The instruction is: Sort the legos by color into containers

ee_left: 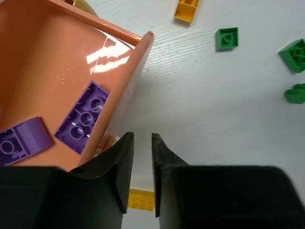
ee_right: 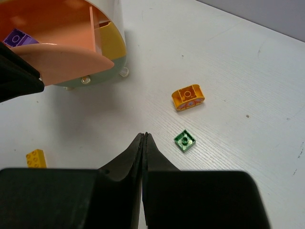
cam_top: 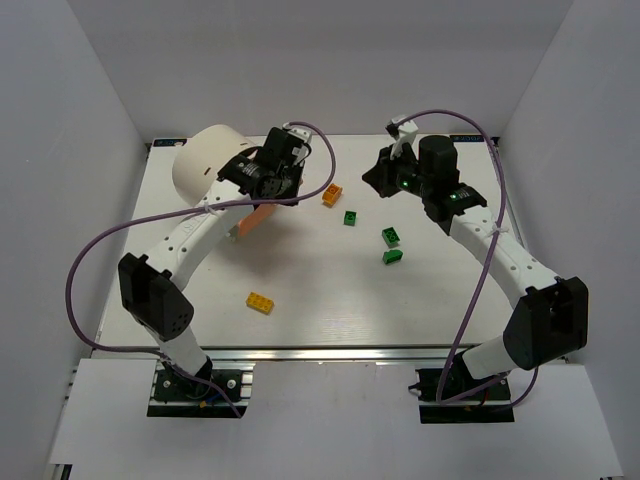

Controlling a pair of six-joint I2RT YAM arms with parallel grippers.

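Observation:
The cream drum (cam_top: 205, 160) stands at the back left with its orange drawer (cam_top: 258, 218) pulled out. Two purple legos (ee_left: 82, 118) (ee_left: 21, 140) lie in the drawer (ee_left: 43, 57). My left gripper (ee_left: 142, 138) hangs just right of the drawer wall, jaws slightly apart and empty; it also shows from above (cam_top: 285, 185). An orange lego (cam_top: 331, 195), three green legos (cam_top: 350, 218) (cam_top: 390, 236) (cam_top: 393, 256) and a yellow lego (cam_top: 261, 302) lie on the table. My right gripper (ee_right: 144, 136) is shut and empty, above the table left of a green lego (ee_right: 184, 140).
The drum's yellow and grey drawer fronts (ee_right: 112, 45) stay closed. White walls enclose the table on three sides. The left arm's purple cable (cam_top: 110, 235) loops over the left side of the table; the right arm's cable (cam_top: 480, 270) hangs on the right.

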